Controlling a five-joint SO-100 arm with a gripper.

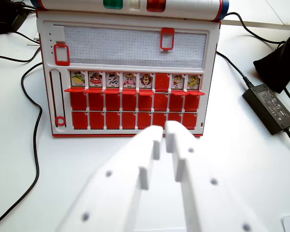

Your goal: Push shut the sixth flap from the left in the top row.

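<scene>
The sixth flap (pixel 162 82) in the top row stands shut, plain red, between open picture flaps.

The game board (pixel 130 72) stands on the surface (pixel 241 164). Just before the board hangs the end effector (pixel 164 133). Right of the board lies a power adapter (pixel 270 108), with a pouch (pixel 280 63) behind it. Left of the board runs a cable (pixel 36 145).
</scene>
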